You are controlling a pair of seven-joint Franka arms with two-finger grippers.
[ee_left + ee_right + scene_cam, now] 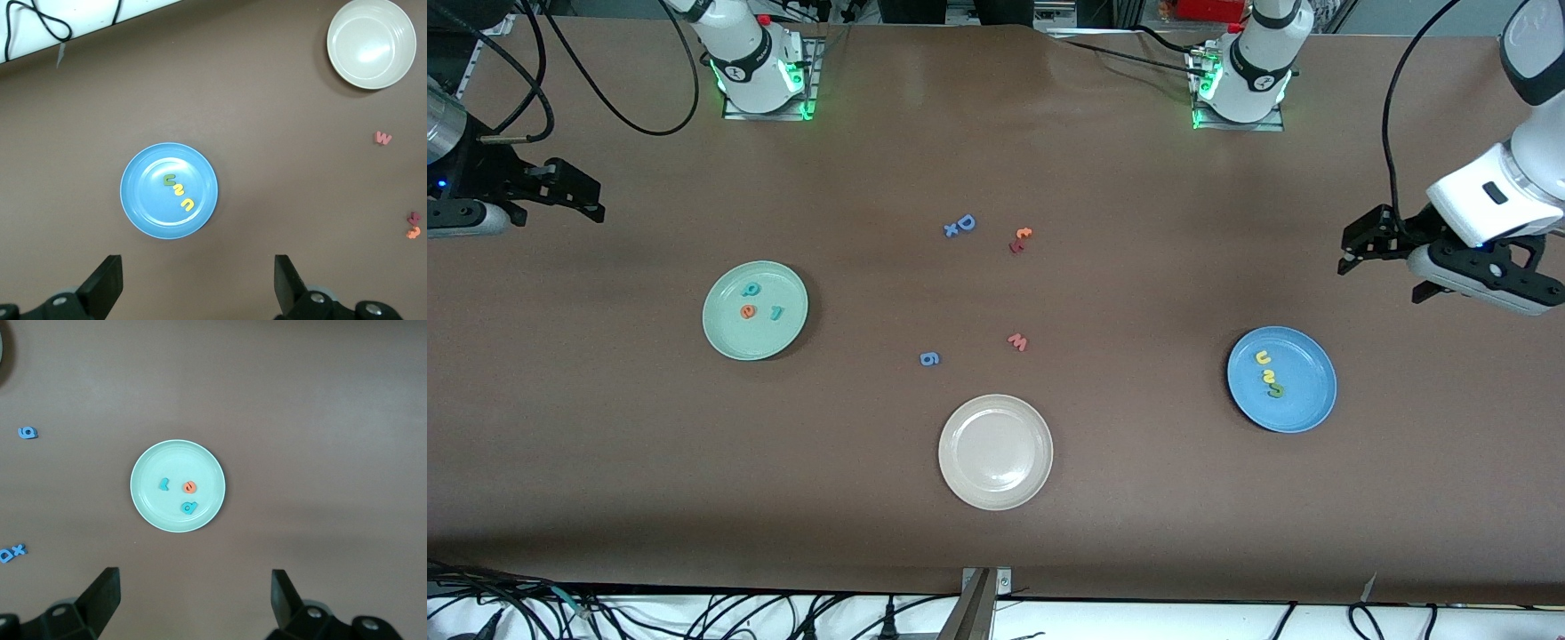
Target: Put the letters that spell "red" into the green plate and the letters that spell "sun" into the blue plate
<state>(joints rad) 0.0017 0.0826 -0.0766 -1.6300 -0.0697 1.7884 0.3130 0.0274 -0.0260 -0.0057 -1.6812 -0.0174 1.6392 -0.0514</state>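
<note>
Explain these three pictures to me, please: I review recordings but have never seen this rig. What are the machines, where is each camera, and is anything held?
Two robot arms stand at a brown table. One picture looks down from a high camera facing them; the other two come from cameras on the arms' wrists. The left gripper and right gripper hang open at the table's ends, holding nothing. The round mint-green plate holds three tiny toy letters, teal and orange. The round blue plate holds three yellow and olive letters. A beige-white plate lies nearest the high camera. Loose on the table: a blue D, blue 6, pink w, red-orange pair.
</note>
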